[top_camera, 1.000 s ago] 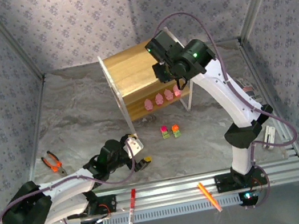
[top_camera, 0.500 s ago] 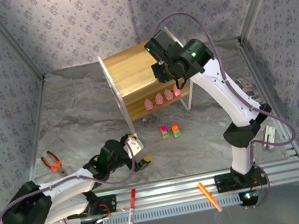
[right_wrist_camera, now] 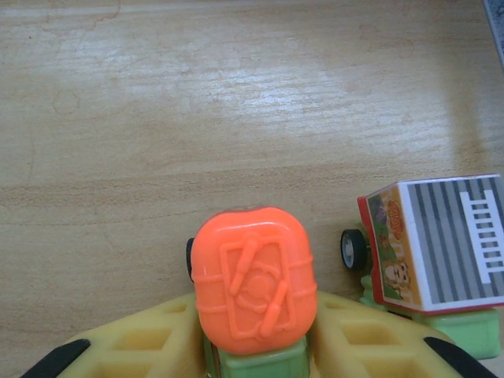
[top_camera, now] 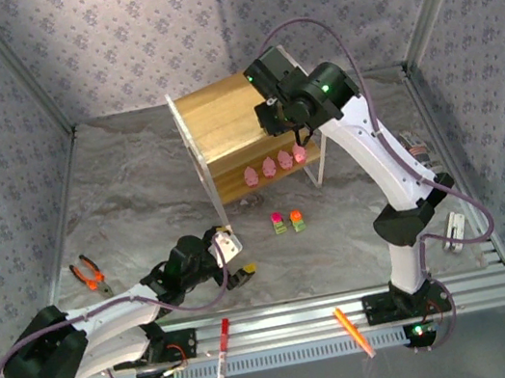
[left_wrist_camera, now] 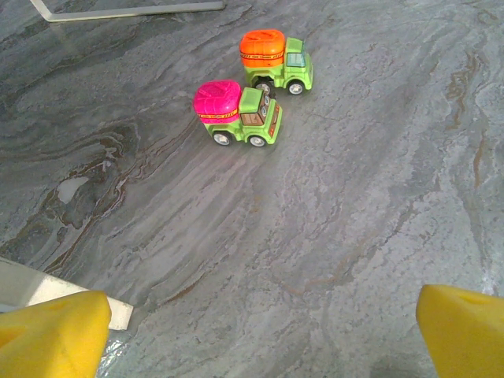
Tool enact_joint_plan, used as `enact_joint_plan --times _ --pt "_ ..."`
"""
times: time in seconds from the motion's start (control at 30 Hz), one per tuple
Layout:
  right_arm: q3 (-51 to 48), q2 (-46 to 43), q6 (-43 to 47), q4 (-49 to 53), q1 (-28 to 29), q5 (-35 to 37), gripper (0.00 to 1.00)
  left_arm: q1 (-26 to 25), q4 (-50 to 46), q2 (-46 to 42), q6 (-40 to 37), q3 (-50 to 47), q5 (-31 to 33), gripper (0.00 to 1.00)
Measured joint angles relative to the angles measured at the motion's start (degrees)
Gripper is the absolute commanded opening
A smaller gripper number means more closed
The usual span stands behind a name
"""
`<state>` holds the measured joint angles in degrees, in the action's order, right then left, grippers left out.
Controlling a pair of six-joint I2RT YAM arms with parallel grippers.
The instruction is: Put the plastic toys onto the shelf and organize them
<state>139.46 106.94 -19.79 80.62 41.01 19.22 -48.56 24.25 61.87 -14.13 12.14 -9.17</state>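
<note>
Placing step: right pincer (right_wrist_camera: pixel 256 339) stands closed around orange-topped truck (right_wrist_camera: pixel 253 276) on the shelf (right_wrist_camera: pixel 236 118) beside grey-topped truck (right_wrist_camera: pixel 441 244); next move requires release and a straight withdrawal.

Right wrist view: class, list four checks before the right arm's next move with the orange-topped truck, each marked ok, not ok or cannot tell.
1. The small green plastic truck with orange top gripped between the right jaws: ok.
2. Its wheels resting on the light wooden shelf board: cannot tell.
3. Gap to the neighbouring grey-topped green truck: ok.
4. The grey marbled table free of toys: not ok, a pink-topped green truck and a second orange-topped truck stand there.
</note>
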Motion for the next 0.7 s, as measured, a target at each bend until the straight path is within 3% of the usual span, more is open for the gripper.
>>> enact_joint_plan --times 0.17,0.7 --pt "0.0 0.0 0.4 0.0 0.0 0.2 0.46 0.0 0.0 0.0 0.0 0.0 0.0 1.00" --pt "0.0 0.0 0.4 0.0 1.0 1.4 0.48 0.0 0.0 0.0 0.0 0.0 0.0 1.00"
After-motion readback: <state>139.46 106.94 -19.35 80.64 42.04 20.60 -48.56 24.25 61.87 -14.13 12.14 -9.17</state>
